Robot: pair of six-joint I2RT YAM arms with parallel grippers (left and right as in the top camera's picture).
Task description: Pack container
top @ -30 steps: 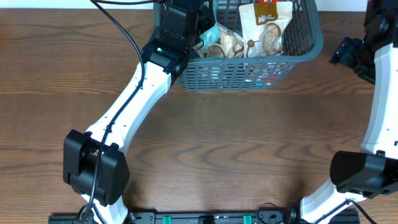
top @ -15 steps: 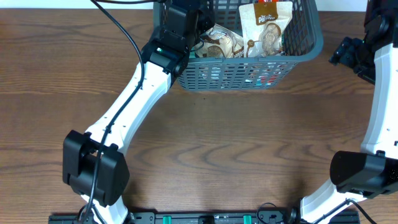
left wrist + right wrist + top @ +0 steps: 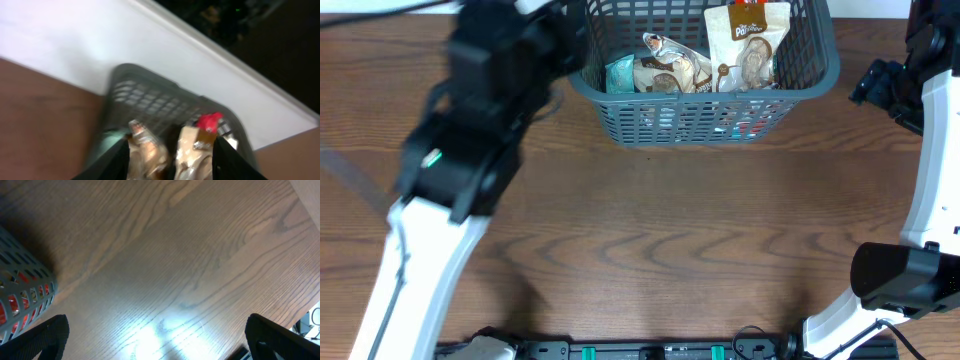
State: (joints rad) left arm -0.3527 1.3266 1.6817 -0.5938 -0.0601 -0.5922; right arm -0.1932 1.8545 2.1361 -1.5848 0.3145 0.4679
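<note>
I am watching the dark grey container [image 3: 700,122] sitting at the far edge of the worktop [image 3: 680,230], with snack packets [image 3: 672,72] lying inside it. My left claw [image 3: 171,150] is hovering raised near the basket's left side (the view is badly smeared), its jaws parted with nothing between them. My right claw [image 3: 160,342] is gaping wide over the wood near the container's right side.

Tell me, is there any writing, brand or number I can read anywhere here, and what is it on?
tan pouch, upright in the grey basket: white brand lettering near its top, too blurred to read.
brown-and-white packet: print too small to read.
teal packet: nothing legible.
No other writing shows in any view.
</note>
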